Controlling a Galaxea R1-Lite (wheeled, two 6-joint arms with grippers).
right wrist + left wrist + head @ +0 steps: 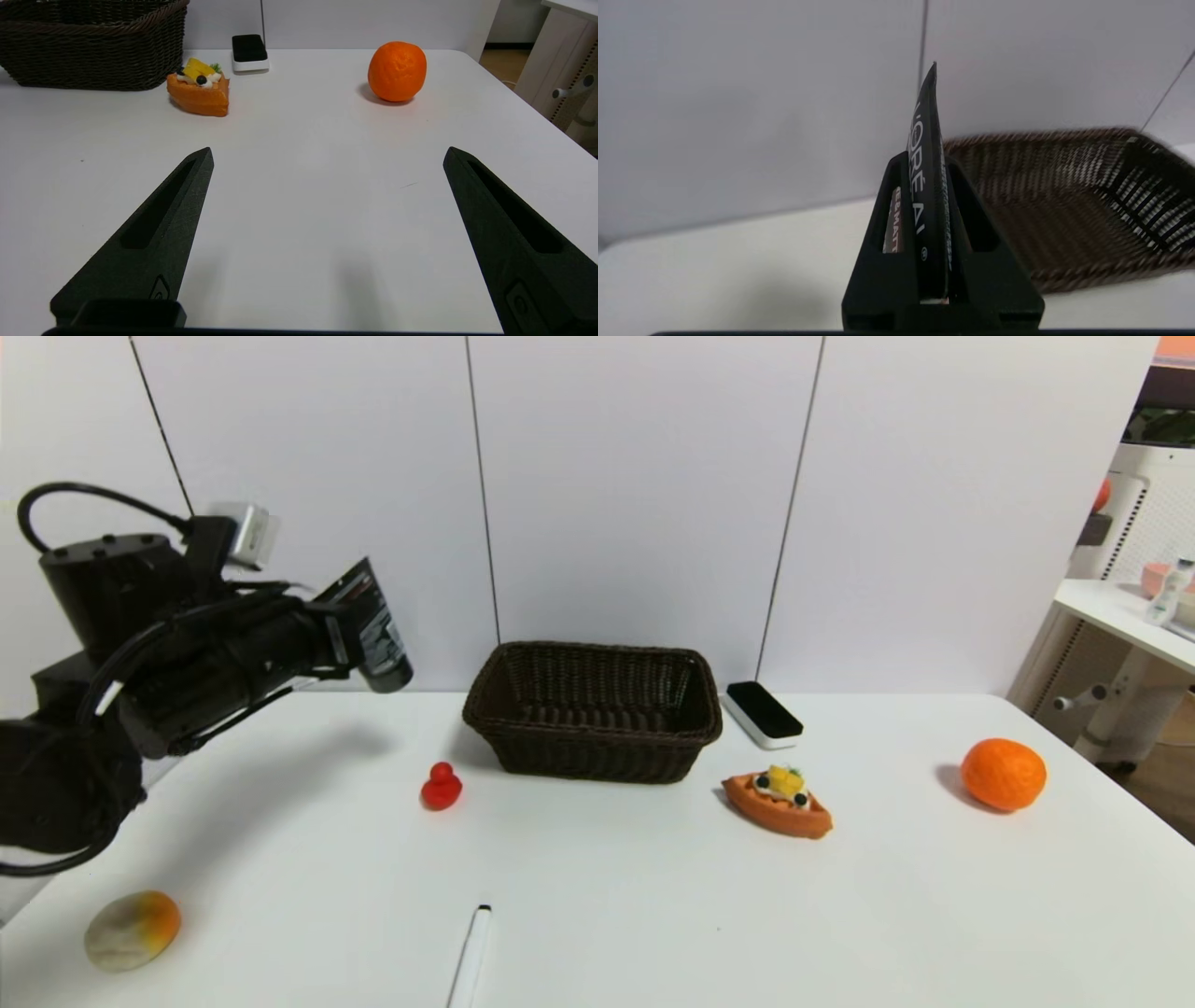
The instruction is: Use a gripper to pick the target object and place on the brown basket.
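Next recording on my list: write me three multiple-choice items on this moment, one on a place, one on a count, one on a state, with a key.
1. Where is the black tube?
A. Inside the brown basket
B. Held above the table, on the robot's left of the brown basket
C. Lying beside the marker pen

2. How many objects lie inside the brown basket?
A. None
B. One
C. Two

3. What is the state of the right pincer?
A. Shut on the orange
B. Shut on nothing
C. Open, holding nothing

Key: 1 B, the head view shows the left pincer clamped on the tube in the air, short of the basket. 2 A, its woven floor shows bare in the head view. 3 C, the right wrist view shows its fingers spread wide over bare table, the orange far ahead.
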